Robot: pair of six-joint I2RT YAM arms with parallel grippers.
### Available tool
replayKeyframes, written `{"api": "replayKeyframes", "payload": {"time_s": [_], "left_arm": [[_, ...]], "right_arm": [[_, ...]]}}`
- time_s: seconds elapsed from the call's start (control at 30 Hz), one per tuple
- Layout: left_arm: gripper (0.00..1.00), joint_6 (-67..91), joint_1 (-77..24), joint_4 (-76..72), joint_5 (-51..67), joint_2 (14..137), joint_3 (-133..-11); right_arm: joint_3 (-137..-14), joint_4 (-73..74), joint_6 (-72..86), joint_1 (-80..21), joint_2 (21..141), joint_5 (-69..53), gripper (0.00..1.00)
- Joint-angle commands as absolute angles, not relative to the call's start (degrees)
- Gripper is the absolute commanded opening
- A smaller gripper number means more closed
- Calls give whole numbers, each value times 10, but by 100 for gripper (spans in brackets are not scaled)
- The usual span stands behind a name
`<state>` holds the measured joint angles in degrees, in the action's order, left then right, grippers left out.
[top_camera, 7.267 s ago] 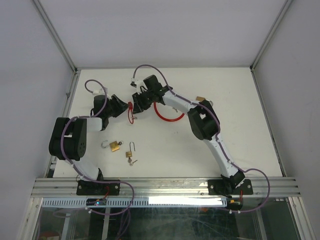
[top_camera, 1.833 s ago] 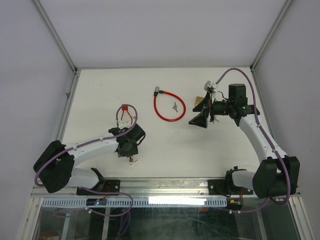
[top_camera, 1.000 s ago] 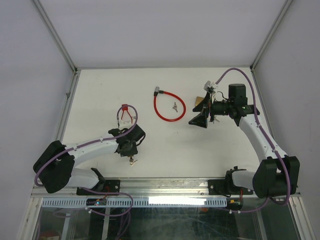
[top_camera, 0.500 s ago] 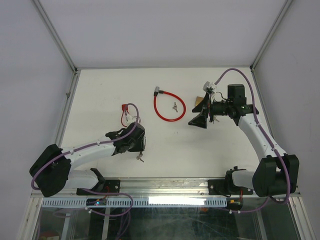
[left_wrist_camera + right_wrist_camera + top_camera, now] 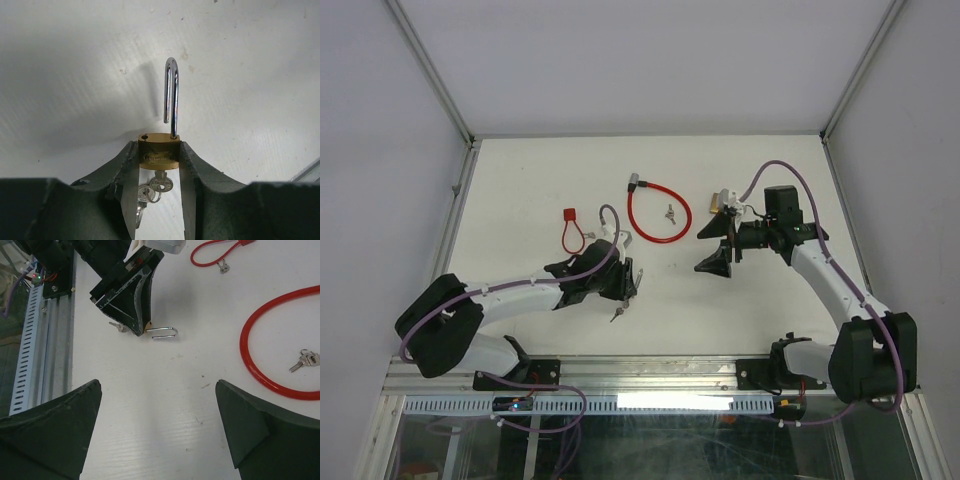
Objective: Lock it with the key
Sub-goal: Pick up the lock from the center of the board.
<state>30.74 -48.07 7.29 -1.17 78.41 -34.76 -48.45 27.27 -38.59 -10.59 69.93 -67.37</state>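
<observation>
Where the left gripper [image 5: 625, 281] sits at the near-left of the red cable lock [image 5: 658, 240], its 2 fingers are clamped on the sides of a brass padlock [image 5: 159, 150]. In the left wrist view the padlock stands upright between the jaws. Its steel shackle [image 5: 171, 100] is raised, with 1 leg seated in the body and the other end free above its hole. A bunch of keys [image 5: 155, 187] hangs from the underside of the padlock.

The right wrist view looks across the white table [image 5: 520, 180] at that same left gripper [image 5: 142, 325], with the shackle [image 5: 165, 333] sticking out sideways toward the red cable lock [image 5: 243, 347].

The right gripper [image 5: 713, 248] hovers just to the right of the red cable lock, jaws spread wide and holding nothing [image 5: 157, 385].

Inside the loop of the red cable lock lie 2 small keys [image 5: 670, 211]. A small red padlock [image 5: 569, 214] with a thin loop lies to its left, well apart.
</observation>
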Motion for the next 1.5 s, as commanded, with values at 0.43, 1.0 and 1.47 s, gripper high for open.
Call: {"api": "replayKeyframes", "payload": {"time_s": [0.43,1.0,1.47], "left_arm": [[10,183,-490,-93,107,815,-366],[9,153,-490,-148,160,846,-359],[9,136,-490,-177,184,849,-349]], "right_arm": [[-565,439,-710,-139,770,-701,95],[-553,442,-821,-189,794,-618,95],[-576,410,-834,-195,849,-636,92]]}}
